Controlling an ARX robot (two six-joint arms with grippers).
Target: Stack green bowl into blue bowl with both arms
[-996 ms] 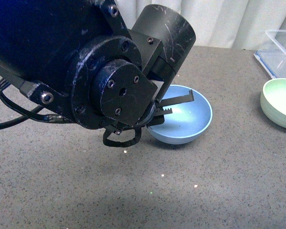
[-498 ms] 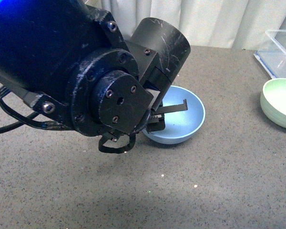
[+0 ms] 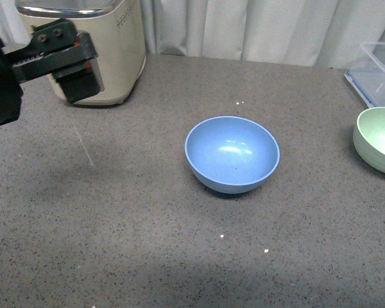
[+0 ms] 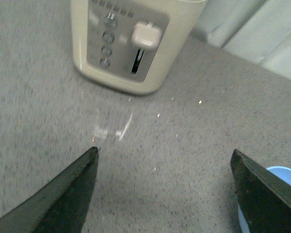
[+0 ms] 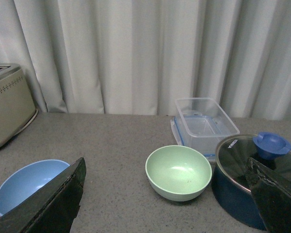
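Nothing's grabbed yet: the round light sky-blue matte bowl (image 3: 231, 153) sits upright alone on the grey speckled tabletop (image 3: 147, 244), and the round pale mint-green matte bowl (image 3: 380, 138) is well apart on the robot's right, near a clear plastic container (image 5: 203, 121). The black left gripper (image 4: 163, 150) is spread wide and empty near the cream toaster (image 4: 131, 43), and the black right gripper (image 5: 166, 162) is spread wide and empty too, facing the green bowl. Looks like the reach-for-green step, so next the right arm has to drop onto that rim, pinch it, and carry it over the blue one.
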